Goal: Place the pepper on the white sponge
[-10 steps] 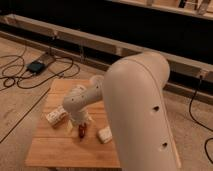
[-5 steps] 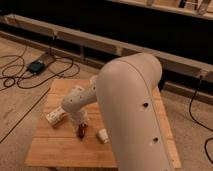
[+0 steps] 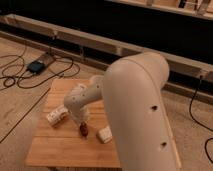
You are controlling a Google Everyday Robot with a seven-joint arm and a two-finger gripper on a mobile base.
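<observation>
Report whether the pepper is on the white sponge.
Off it: pepper sits below the pincer, beside the white sponge, not touching it.

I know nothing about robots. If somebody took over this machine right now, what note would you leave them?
Gripper: down low over the wooden table, right at the pepper; whether it has a hold on it cannot be seen.
Pepper: at the table surface, under the gripper.
White sponge: on the table beside the pepper, toward the picture's right, apart from it.
Done: nothing placed yet.
Left: carry the pepper across and set it on the sponge.
</observation>
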